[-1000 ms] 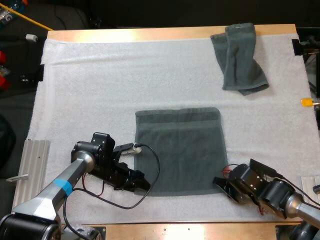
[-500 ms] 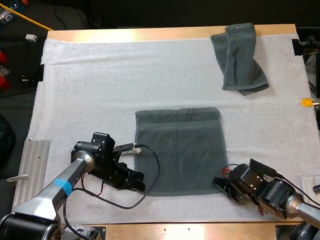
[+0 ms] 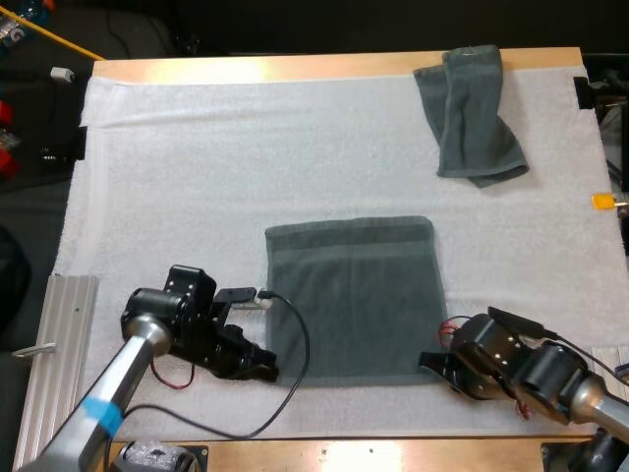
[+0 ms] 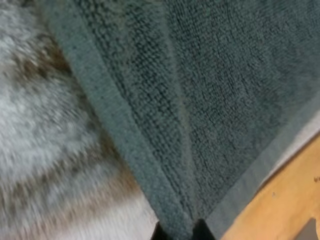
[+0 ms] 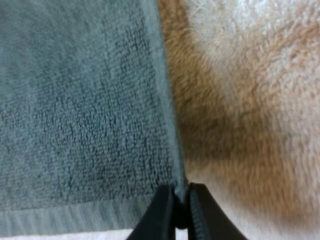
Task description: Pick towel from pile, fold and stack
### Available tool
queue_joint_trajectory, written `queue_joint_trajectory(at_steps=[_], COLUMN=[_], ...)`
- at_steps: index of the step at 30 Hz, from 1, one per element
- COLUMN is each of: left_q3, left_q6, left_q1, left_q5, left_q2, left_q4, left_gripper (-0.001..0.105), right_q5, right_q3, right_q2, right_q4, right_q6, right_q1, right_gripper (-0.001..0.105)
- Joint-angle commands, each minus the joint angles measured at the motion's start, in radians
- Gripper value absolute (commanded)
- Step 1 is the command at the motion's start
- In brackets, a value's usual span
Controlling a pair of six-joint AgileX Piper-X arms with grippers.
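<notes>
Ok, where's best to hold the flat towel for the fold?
By its two near corners, coming from the near side, probably: the flat towel lies spread out, near hem facing the arms. The left gripper and right gripper are each pinched on one corner.

High cam sits up behind me, looking forward and down over the fluffy white mat (image 3: 197, 147). My wrist cams are jammed right up against the flat dark grey-green terry towel (image 3: 354, 295), one per near corner; all three views share it.

White mat (image 3: 197, 167) covers wooden table (image 3: 295, 67); beyond, seemingly dark floor (image 3: 29, 197).
</notes>
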Motion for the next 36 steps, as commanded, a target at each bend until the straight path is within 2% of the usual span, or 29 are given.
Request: queue_joint_trajectory(at_steps=[1,5,8,13,17,20,24,26,31,36], left_q3=[0.001,0.000,-0.012,-0.034,-0.035,-0.035,-0.035,-0.035,-0.035,-0.035], left_q6=[0.010,0.010,-0.024,-0.077,-0.071,-0.063,-0.084,-0.136,-0.241,-0.287], left_q1=[-0.016,-0.133,-0.209,-0.303,-0.352,-0.356,-0.356,-0.356,-0.356,-0.352], left_q5=[-0.014,-0.090,-0.114,-0.118,-0.118,-0.112,-0.101,-0.087,-0.011,-0.013], left_q2=[-0.023,-0.126,-0.178,-0.248,-0.283,-0.280,-0.280,-0.274,-0.232,-0.149], left_q4=[0.039,0.108,0.139,0.195,0.197,0.188,0.094,0.013,-0.143,-0.250], left_gripper=[0.000,0.000,0.000,0.000,0.000,0.000,0.000,0.000,0.000,0.000], right_q5=[-0.012,-0.053,-0.076,-0.078,-0.048,-0.008,0.082,0.107,0.128,0.109], right_q3=[-0.016,-0.039,-0.040,-0.040,-0.040,-0.040,-0.040,-0.040,-0.040,-0.040], right_q2=[-0.023,-0.115,-0.181,-0.279,-0.338,-0.342,-0.327,-0.309,-0.260,-0.197], right_q4=[0.047,0.110,0.159,0.214,0.212,0.206,0.155,0.118,0.007,-0.086], right_q6=[-0.017,-0.030,-0.029,0.022,0.084,0.114,0.115,0.115,0.126,0.126], right_q1=[-0.001,0.000,0.017,0.114,0.204,0.231,0.224,0.211,0.141,0.035], right_gripper=[0.000,0.000,0.000,0.000,0.000,0.000,0.000,0.000,0.000,0.000])
